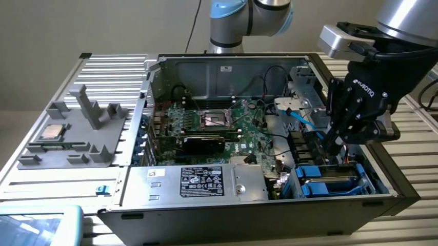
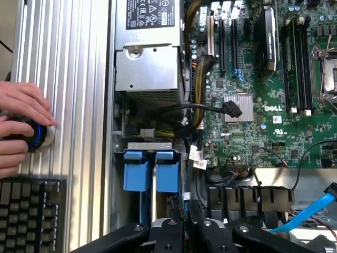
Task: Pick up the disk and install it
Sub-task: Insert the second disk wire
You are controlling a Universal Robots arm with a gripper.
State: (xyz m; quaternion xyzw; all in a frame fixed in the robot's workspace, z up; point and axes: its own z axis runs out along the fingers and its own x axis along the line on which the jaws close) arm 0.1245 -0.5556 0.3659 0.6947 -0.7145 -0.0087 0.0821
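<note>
Item: open computer case, lying on its side on a ribbed metal desk, its green circuit board being shown face up.

Item: robot arm's gripper, black, being held low inside the case at the exterior view's right, over the drive bay. The jaws are being kept closed, tips together; in the wrist view the gripper is seen with nothing large between the tips, though whether something thin is being pinched cannot be told.

Item: the disk, with its blue plastic frame, is lying seated in the drive bay at the near right corner of the case in the exterior view, just under the jaws. In the wrist view two blue tabs of the bay are being shown just beside the jaw tips.

Item: large silver box with a black label, sitting in the case beside the bay.

Item: blue flat cable, running across the case near the gripper.

Item: grey plastic holder on the desk at the exterior view's left, a small square chip resting on it.

Item: person's hands, being rested on a round knob; black keyboard just beside.
</note>
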